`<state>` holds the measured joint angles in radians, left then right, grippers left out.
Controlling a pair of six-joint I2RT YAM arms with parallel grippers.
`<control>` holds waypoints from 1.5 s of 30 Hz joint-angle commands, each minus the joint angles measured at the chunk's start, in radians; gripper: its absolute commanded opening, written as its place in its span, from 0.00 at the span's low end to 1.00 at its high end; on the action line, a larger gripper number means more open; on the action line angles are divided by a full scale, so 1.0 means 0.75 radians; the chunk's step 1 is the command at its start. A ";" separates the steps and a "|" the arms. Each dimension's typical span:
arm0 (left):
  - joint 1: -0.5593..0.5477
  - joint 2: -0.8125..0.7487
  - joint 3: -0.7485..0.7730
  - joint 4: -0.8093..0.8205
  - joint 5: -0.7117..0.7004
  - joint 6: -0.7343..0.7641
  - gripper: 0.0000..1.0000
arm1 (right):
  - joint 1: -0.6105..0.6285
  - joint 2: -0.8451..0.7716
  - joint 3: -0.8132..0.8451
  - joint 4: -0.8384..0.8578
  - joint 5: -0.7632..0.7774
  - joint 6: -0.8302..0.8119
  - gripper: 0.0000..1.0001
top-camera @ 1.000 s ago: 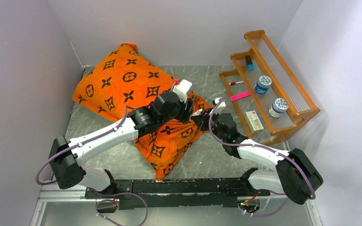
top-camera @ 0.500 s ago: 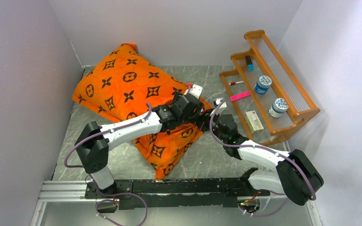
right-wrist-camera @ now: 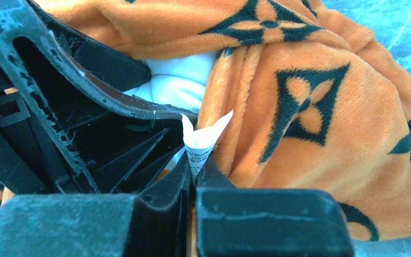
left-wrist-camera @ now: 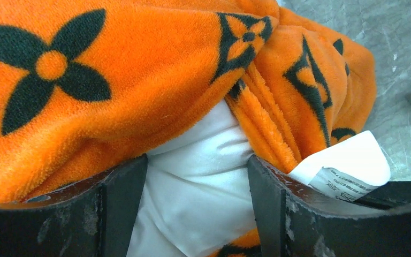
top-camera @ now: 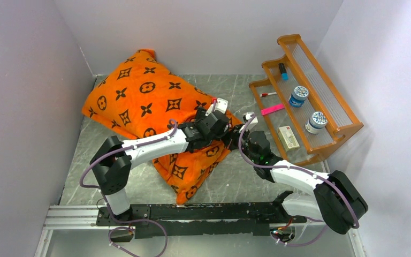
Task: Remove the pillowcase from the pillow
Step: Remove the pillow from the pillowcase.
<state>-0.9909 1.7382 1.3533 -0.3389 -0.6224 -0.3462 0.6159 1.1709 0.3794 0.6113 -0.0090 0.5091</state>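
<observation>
Bright, even light from above; shadows soft; wrist views slightly blurred at near edges.

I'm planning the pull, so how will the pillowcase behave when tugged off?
Probably floppy: the pillowcase bunches in loose folds at its opening, so it should drape, not slide stiffly. Its fleecy pile likely resists slipping. The tag pinched by the right gripper looks thin and might tear under a hard tug.
</observation>
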 commanded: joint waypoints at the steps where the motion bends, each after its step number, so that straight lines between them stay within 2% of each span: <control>1: 0.045 0.013 -0.028 -0.134 -0.100 -0.014 0.75 | -0.015 -0.024 -0.059 -0.126 0.018 -0.028 0.00; 9: 0.050 0.125 -0.020 -0.113 -0.132 -0.009 0.81 | -0.015 -0.035 -0.058 -0.138 0.023 -0.038 0.00; 14: 0.057 0.202 -0.086 -0.072 -0.131 -0.006 0.75 | -0.017 -0.033 -0.069 -0.156 0.070 -0.046 0.00; 18: 0.065 0.187 -0.147 -0.036 -0.096 0.009 0.56 | -0.017 -0.031 -0.070 -0.170 0.107 -0.043 0.00; 23: 0.067 0.124 -0.197 -0.027 -0.088 0.041 0.27 | -0.017 0.003 -0.058 -0.190 0.140 -0.033 0.00; 26: 0.067 0.077 -0.231 -0.007 -0.061 0.087 0.06 | -0.018 -0.005 -0.057 -0.214 0.174 -0.034 0.00; 31: 0.070 -0.033 -0.292 -0.031 -0.036 0.103 0.05 | -0.023 -0.038 -0.057 -0.259 0.245 -0.038 0.00; 38: 0.086 -0.259 -0.442 -0.043 0.027 0.113 0.05 | -0.026 -0.052 -0.042 -0.283 0.244 -0.050 0.00; 45: 0.200 -0.399 -0.593 -0.072 0.099 0.069 0.05 | -0.026 -0.081 0.005 -0.334 0.163 -0.073 0.00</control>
<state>-0.9276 1.4921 1.0019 -0.0849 -0.4862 -0.3214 0.6350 1.1275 0.3828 0.5423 -0.0013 0.5270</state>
